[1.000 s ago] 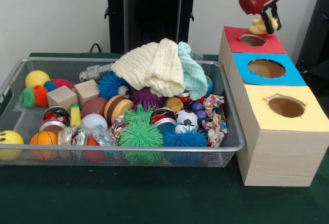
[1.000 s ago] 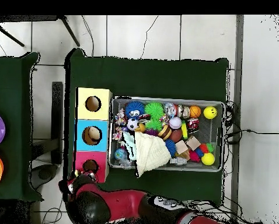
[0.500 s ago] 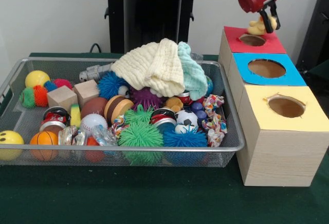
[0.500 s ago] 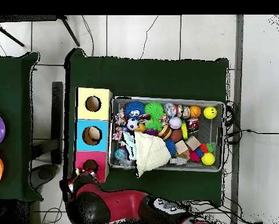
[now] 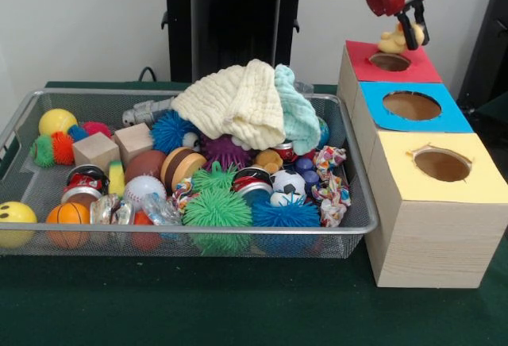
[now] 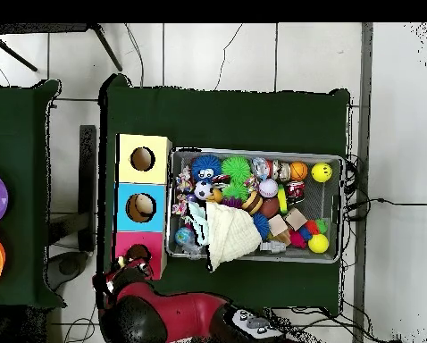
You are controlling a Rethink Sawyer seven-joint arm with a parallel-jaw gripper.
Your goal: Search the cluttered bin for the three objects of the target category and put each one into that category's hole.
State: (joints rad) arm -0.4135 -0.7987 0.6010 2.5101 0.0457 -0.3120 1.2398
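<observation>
The end effector [image 5: 409, 30] grips a yellow duckling [image 5: 392, 41], holding it just above the far edge of the red-surround hole [image 5: 390, 62], well apart from the bin [image 5: 361, 227].

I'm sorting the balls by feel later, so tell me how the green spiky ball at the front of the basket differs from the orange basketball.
The green spiky ball is covered in soft-looking bristles; the orange basketball is smooth with black seam lines. The green one looks larger. It sits near the middle of the front; the basketball lies toward the front-view left corner, beside a yellow smiley ball. Both are round and lie loose in the basket.
</observation>
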